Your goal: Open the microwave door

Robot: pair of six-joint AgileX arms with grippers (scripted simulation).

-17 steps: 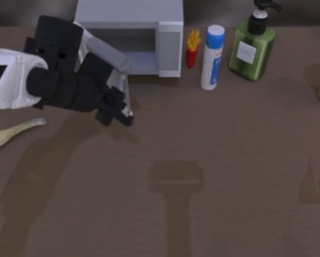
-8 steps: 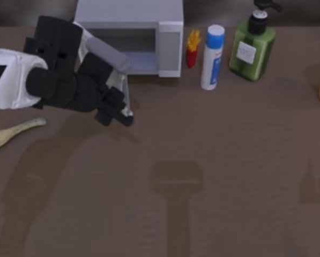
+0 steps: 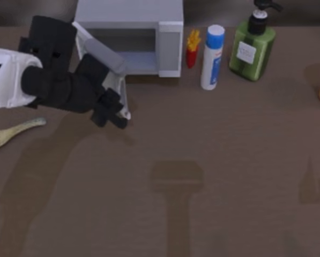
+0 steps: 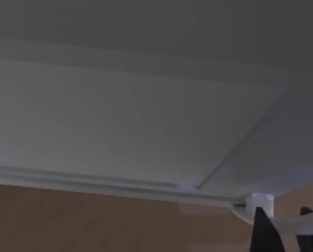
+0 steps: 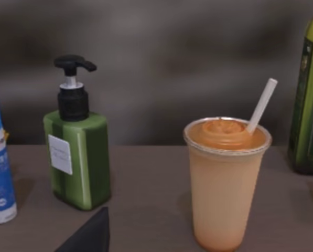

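Well, starting with the biggest thing, the table point(image 3: 229, 176) runs brown across the whole top view, and along its far edge sits the microwave point(image 3: 130, 13), left of centre, its cavity already exposed. Beside it to the right stand a small red-and-yellow toy point(image 3: 192, 48), a blue-capped spray can point(image 3: 212, 56) and a green pump bottle point(image 3: 251, 45); an orange drink cup point(image 5: 225, 178) with a straw shows in the right wrist view, at the far right of the table. A pale spoon point(image 3: 12, 134) lies at the table's left edge.

I have my left arm reaching in from the left, and the microwave door point(image 3: 107, 56) is swung out toward the near side from its hinge at the box's left corner, its long axis now running from that corner diagonally down to the left gripper point(image 3: 114, 110). The left wrist view shows the door's pale panel filling the frame, with dark fingertips point(image 4: 263, 231) set narrowly around the door's pale handle, so I judge the door is pinched there. The hinge lies up and left of the gripper, so any further opening, as I read it, has to arc the free edge leftward around that corner. I judge the door about half open. My right arm is out of the top view, parked on the right; I cannot tell its finger state.
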